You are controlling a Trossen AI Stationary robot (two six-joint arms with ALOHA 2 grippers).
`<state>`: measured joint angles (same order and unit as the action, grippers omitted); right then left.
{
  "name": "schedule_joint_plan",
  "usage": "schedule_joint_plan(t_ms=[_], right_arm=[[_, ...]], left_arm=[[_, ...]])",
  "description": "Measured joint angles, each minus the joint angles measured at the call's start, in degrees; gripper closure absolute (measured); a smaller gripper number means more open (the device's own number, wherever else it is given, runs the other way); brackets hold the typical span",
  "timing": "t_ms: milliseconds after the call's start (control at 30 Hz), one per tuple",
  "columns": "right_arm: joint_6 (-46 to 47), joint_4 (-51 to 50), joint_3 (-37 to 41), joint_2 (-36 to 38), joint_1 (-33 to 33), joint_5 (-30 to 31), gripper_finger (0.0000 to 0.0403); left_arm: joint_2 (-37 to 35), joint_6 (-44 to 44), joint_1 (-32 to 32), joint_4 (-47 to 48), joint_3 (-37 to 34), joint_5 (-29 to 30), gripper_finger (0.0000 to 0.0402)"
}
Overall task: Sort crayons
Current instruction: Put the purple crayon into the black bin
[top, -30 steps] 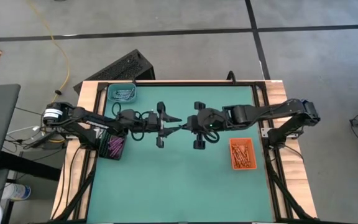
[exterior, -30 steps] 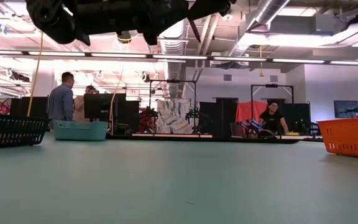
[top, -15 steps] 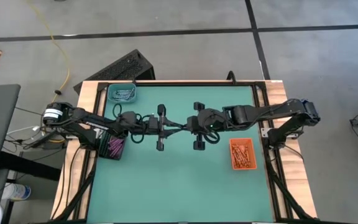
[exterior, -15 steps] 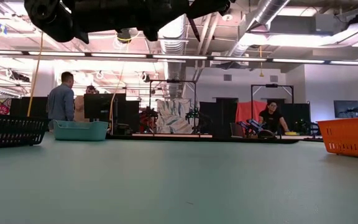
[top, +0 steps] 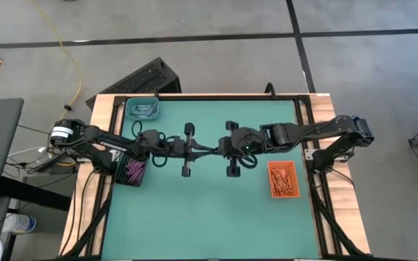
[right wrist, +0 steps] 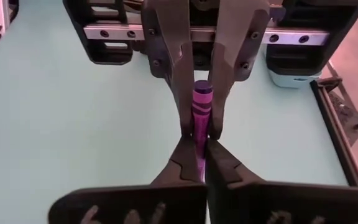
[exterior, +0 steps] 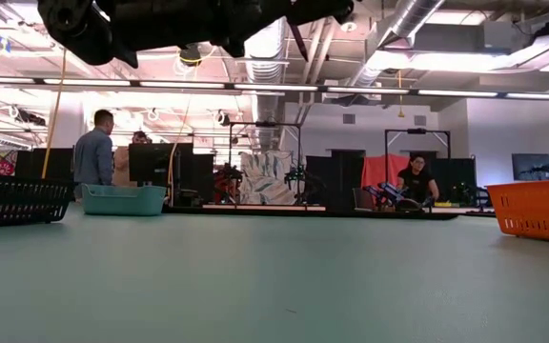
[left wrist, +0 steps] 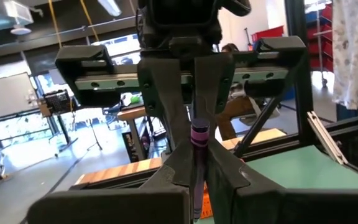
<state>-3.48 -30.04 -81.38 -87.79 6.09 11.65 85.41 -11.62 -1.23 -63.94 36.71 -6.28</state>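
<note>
While meeting tip to tip mid-table, both arms level, jaws pinching purple crayon [right wrist: 201, 115].

- Left arm [top: 115, 145]: dark, jointed links, a white-banded cylinder at its left-frame base, black cables looping along it.
- Right arm [top: 310, 132]: matching dark links with a small green light.
- Wrist close-ups: black tapered fingers [right wrist: 166, 56] studded with screws beneath a silver rail.
</note>
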Motion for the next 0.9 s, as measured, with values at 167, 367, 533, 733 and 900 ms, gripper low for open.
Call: schedule_joint_plan(t_ms=[167, 367, 533, 733, 900], right_arm=[[2.54, -2.1, -0.04, 0.0, 0.0, -0.01, 0.0372], [6.5, -9.08, -0.07, 0.02, -0.19, 0.61, 0.033], [12.68, -19.69, -0.05, 0.04, -0.02, 0.57, 0.0305], [19.97, -29.34, 2.14, 0.04, 2.14, 0.56, 0.0298], [24.37, -31.7, 6.91, 0.07, 5.74, 0.38, 0.03]], left_arm=[[0.0, -1.39, -0.02, 0.85, 0.0, -2.06, 0.0399], [-3.7, -3.79, 0.15, 11.47, 0.0, -3.22, 0.04], [-12.35, -5.63, 1.33, 30.74, 0.0, -0.09, 0.0401], [-26.95, -3.23, 8.27, 63.67, 0.02, 11.02, 0.0401], [-36.36, 11.2, 17.55, 88.72, 0.02, 21.21, 0.0401]])
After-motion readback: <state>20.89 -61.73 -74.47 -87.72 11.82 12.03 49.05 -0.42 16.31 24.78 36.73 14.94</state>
